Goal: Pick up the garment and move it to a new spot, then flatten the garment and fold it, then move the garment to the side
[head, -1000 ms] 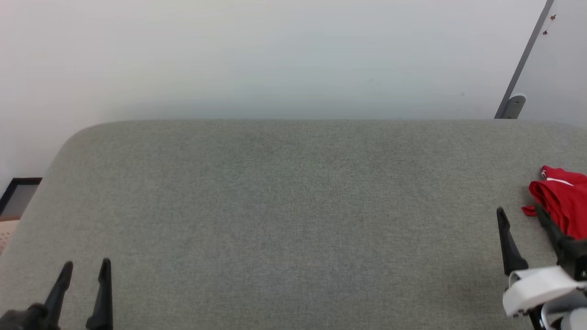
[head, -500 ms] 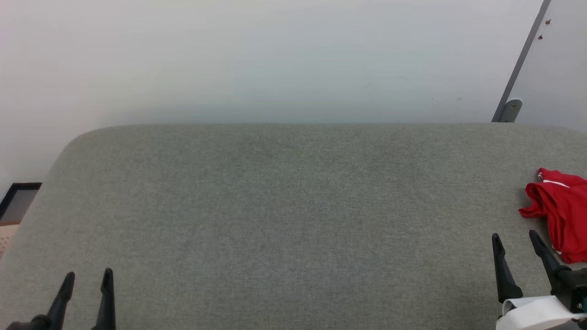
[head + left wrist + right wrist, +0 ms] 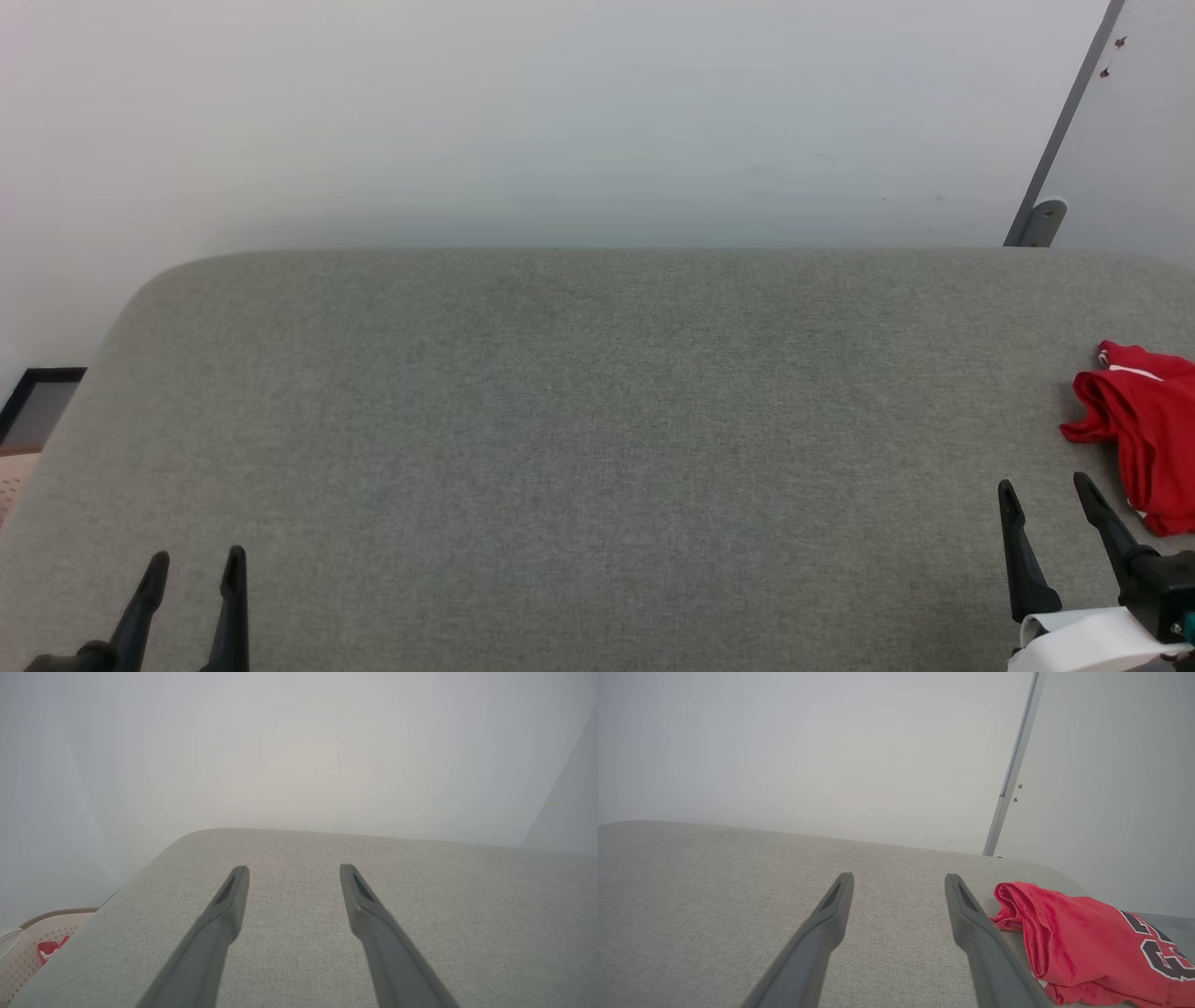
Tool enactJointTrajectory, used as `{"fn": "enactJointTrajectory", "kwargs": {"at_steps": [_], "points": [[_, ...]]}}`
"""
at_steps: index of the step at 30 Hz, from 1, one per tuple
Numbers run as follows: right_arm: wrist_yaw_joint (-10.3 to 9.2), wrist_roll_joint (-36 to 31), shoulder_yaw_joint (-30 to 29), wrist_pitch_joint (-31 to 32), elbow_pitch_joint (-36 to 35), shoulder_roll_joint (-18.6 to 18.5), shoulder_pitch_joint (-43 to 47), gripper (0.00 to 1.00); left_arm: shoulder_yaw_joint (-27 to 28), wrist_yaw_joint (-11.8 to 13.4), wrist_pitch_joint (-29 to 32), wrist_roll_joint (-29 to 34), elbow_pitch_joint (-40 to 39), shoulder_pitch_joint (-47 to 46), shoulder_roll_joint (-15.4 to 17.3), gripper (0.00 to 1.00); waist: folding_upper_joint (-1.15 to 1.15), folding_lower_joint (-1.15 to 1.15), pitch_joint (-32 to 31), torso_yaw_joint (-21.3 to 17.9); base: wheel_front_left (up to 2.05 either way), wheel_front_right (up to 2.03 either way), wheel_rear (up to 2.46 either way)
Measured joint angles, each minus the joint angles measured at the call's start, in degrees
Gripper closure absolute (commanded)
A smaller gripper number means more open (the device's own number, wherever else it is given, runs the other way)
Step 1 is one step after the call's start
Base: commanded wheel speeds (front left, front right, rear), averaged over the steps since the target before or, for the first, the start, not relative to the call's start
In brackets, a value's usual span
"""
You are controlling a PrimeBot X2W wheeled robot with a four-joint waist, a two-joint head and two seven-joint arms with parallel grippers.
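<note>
The garment (image 3: 1146,434), a red jersey with black white-edged numbers, lies folded in a heap at the right edge of the grey padded surface (image 3: 597,420). In the right wrist view the garment (image 3: 1083,942) sits just right of my right finger. My right gripper (image 3: 1046,490) stands open at the lower right, a little to the left of the garment and in front of it, holding nothing. My left gripper (image 3: 196,560) is open at the lower left, far from the garment. Both wrist views show the jaws spread wide with bare fabric surface between them.
A white wall rises behind the surface, with a grey metal post (image 3: 1064,131) at the back right. Off the left edge sits a pale perforated basket (image 3: 28,947) holding a small red cloth (image 3: 49,949). A dark frame (image 3: 37,401) stands on the floor at the left.
My right gripper has drawn back from the garment toward the lower edge and stays open. The left gripper has shifted slightly right. The garment lies where it was.
</note>
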Motion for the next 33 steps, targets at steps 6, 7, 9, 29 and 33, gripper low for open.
{"fn": "enactJointTrajectory", "kwargs": {"at_steps": [6,7,9,29,33], "points": [[0.00,-0.2,0.1,0.0,0.0,0.3,0.0,0.00,0.2,0.0,0.0,-1.0,-0.6,0.1,-0.3,0.00,0.00,0.00,0.1,0.2,0.00,0.00,0.00],[0.00,-0.3,0.1,0.0,0.0,0.4,0.0,0.00,0.3,0.0,0.0,-1.0,-0.7,0.1,-0.4,0.00,0.00,0.00,0.1,0.2,0.00,0.00,0.00],[0.00,-0.4,0.1,0.0,0.3,0.5,0.0,1.00,0.2,0.0,0.0,-1.2,-0.5,0.2,-0.5,1.00,0.00,0.00,0.1,0.2,0.00,0.00,0.00],[0.00,16.5,-0.5,4.6,2.8,2.5,1.3,1.00,-0.7,0.0,4.5,-15.0,3.4,-1.3,-5.2,1.00,0.00,0.00,0.5,0.2,0.00,0.00,0.00],[0.00,20.6,-0.6,5.6,2.6,2.8,1.3,1.00,-0.7,0.0,5.6,-18.2,3.6,-2.0,-5.7,1.00,0.00,0.00,0.6,0.2,0.00,0.00,0.00]]}}
